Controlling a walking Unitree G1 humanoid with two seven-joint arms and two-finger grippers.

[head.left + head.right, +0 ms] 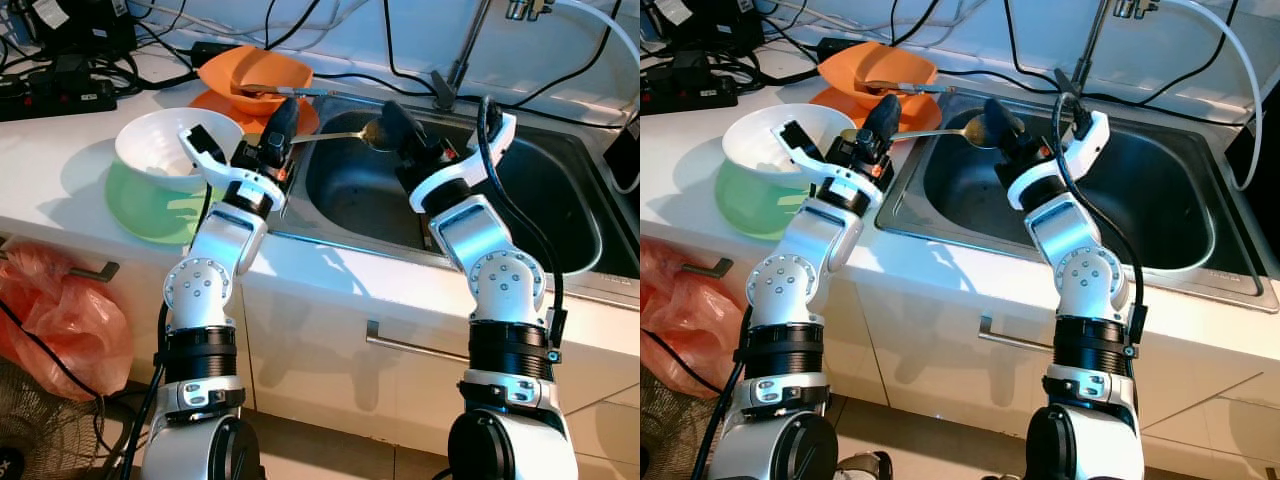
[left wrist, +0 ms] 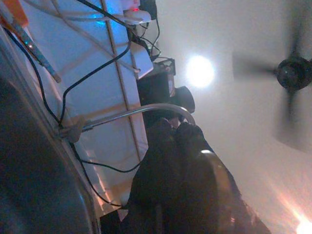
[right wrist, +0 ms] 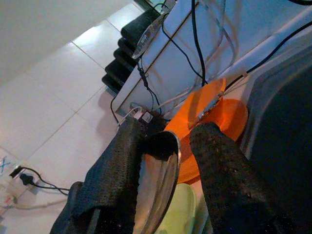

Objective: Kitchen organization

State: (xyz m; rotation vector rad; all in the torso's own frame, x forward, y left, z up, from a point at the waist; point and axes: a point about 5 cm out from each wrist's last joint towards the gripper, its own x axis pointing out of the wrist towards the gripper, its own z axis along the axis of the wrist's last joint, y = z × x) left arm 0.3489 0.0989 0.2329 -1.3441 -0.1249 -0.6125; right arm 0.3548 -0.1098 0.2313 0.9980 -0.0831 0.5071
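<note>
Orange bowl [image 1: 255,75] — white bowl [image 1: 170,150] — cables [image 1: 90,75]

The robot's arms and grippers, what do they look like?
Both arms are silver-white segmented shells with round bolted joints and black ribbed bands above the elbows. The left gripper and right gripper each have long black textured fingers. A black cable loops along the right arm.

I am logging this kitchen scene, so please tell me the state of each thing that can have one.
Long metal spoon: held level at the steel sink rim.
Left gripper: jaws shut on the spoon's handle.
Right gripper: jaws open around the spoon's bowl.
White round bowl: upright, stacked on green plate.
</note>
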